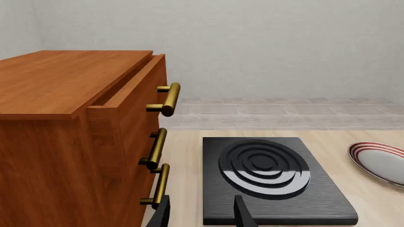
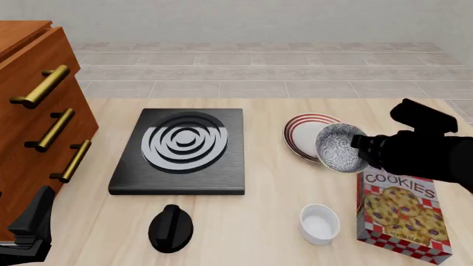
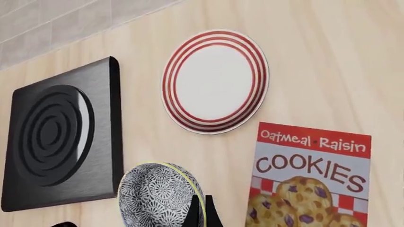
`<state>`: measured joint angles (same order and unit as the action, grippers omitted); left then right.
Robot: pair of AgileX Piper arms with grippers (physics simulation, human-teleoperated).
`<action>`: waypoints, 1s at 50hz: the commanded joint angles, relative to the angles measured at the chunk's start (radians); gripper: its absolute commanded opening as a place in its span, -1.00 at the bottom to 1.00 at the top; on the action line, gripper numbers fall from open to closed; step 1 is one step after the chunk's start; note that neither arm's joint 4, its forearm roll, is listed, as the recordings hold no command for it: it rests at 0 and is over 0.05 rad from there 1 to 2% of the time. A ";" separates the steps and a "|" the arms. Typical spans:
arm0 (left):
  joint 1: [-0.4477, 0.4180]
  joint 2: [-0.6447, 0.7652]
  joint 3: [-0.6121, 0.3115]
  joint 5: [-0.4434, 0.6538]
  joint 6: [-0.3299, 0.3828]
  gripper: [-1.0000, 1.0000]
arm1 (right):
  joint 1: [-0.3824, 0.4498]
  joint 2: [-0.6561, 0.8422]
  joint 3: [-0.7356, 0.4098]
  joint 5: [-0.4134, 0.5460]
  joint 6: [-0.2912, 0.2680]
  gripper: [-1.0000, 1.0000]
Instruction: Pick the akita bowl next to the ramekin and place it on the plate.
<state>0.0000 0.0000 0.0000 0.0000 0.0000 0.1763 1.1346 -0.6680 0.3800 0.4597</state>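
A: Black stove (image 2: 179,152) lies in the middle of the bench (image 2: 266,244), with the wooden drawer cabinet (image 2: 33,105) at the left edge. What is around the plate (image 2: 302,134)?

B: The cookie box (image 2: 401,215) stands near the right edge, and the ramekin (image 2: 319,223) and a glossy black object (image 2: 170,228) are near the front edge.

A: Where is the akita bowl (image 2: 340,147)?

B: The right gripper (image 3: 200,211) clamps its rim and holds it tilted above the plate's right side, covering that part. The arm reaches in from the right.

A: And the left gripper (image 1: 200,213)?

B: It rests low at the front left corner, fingers apart, rear cut off.
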 commanded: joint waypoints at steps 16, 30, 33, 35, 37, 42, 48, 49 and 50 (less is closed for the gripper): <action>0.000 0.000 0.000 0.000 0.000 1.00 | -0.039 0.126 -0.060 -0.086 -0.021 -1.00; 0.000 0.000 0.000 0.000 0.000 1.00 | -0.053 0.198 -0.105 -0.116 -0.035 -1.00; 0.000 0.000 0.000 0.000 0.000 1.00 | -0.053 0.210 -0.116 -0.118 -0.032 -1.00; 0.000 0.000 0.000 0.000 0.000 1.00 | -0.053 0.216 -0.124 -0.120 -0.033 -1.00; 0.000 0.000 0.000 0.000 0.000 1.00 | -0.054 0.223 -0.130 -0.122 -0.033 -1.00; 0.000 0.000 0.000 0.000 0.000 1.00 | -0.058 0.247 -0.144 -0.131 -0.035 -1.00; 0.000 0.000 0.000 0.000 0.000 1.00 | -0.060 0.283 -0.152 -0.154 -0.038 -1.00; 0.000 0.000 0.000 0.000 0.000 1.00 | -0.063 0.290 -0.154 -0.157 -0.039 -1.00; 0.000 0.000 0.000 0.000 0.000 1.00 | -0.064 0.296 -0.156 -0.159 -0.039 -1.00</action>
<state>0.0000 0.0000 0.0000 0.0000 0.0000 0.1196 1.3823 -0.7987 0.2476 0.4236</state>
